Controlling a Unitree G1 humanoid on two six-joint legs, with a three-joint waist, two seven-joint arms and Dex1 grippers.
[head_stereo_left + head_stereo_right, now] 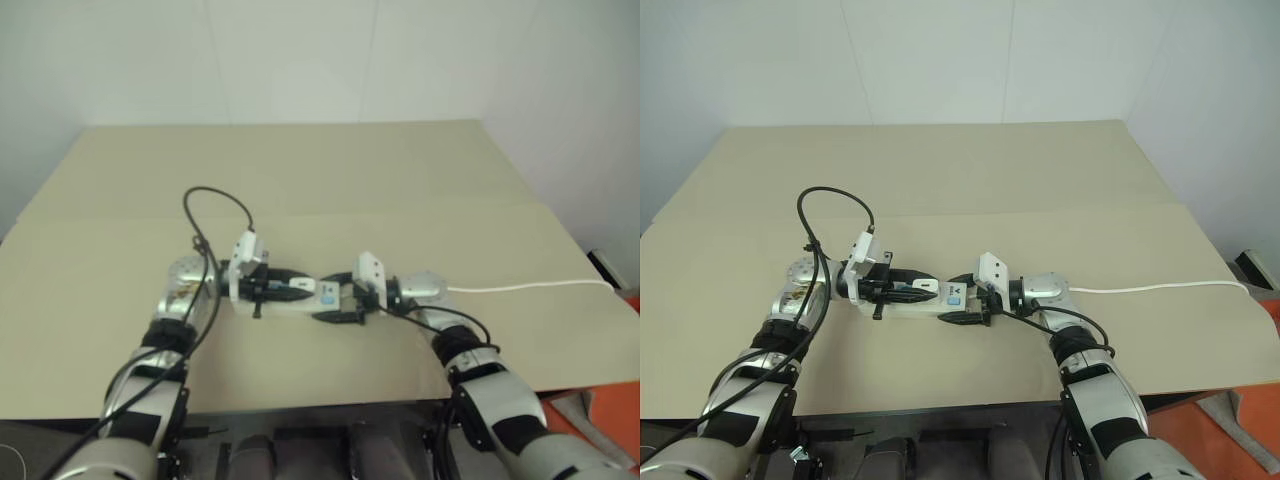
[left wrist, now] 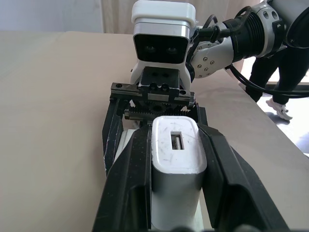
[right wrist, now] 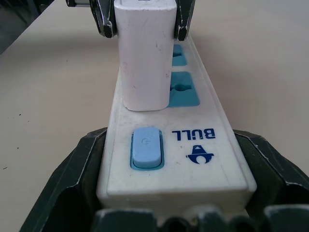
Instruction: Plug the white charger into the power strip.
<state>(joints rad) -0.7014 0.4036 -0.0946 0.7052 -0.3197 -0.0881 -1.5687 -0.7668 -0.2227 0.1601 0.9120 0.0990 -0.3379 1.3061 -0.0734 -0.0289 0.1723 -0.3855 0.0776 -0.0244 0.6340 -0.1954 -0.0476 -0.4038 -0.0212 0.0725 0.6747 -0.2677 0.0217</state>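
Beige board covers the table, with pale walls behind it and a seam running across the surface ahead of both arms. Well back from the front edge lies the power strip, a long narrow white bar lying flat, its length running left to right between the two grippers. Its face carries blue sockets in a row, and at the end nearest the right arm sits a light-blue rocker switch beside blue printed lettering and a small logo. A thin white cord leaves that end and trails off to the right across the table.

Around the switch end, the right gripper stands wide, one black finger on each long side of the strip, hugging its body.

Over the strip, the white charger is a small boxy white adapter with rounded corners, slightly scuffed, with a rectangular port in its outward end face. It stands on the strip's face just beyond the switch, covering one socket, while the next blue socket shows beside it. How deep its prongs sit cannot be told. The left gripper is clamped on the charger, a black finger pressed to each side.
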